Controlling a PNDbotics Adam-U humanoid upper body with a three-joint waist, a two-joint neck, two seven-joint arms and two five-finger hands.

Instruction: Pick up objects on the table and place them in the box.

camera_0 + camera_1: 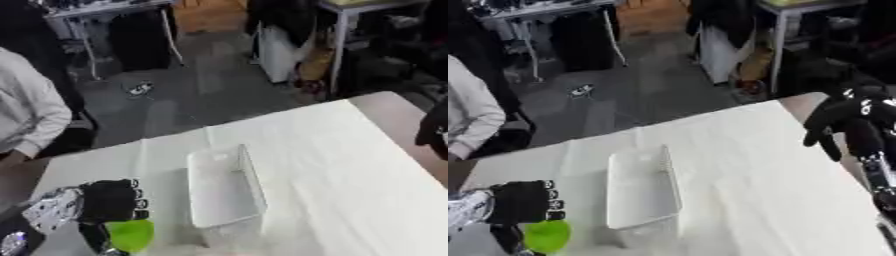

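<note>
A white cloth covers the bench (350, 165), with bare brown surface showing at its right edge. Beyond its far edge lies a grey carpet-tiled floor (201, 85). A metal-legged table (105, 10) stands at the far left, another table (350, 15) at the far right (bags and clutter heaped beneath it), and a wooden cabinet (210, 15) sits between them.

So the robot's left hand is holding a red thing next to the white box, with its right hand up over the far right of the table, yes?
Not quite: the thing in the left hand is green, not red, as the left eye view shows. The rest holds: it is beside the white box, and the right hand is raised over the table's far right.
</note>
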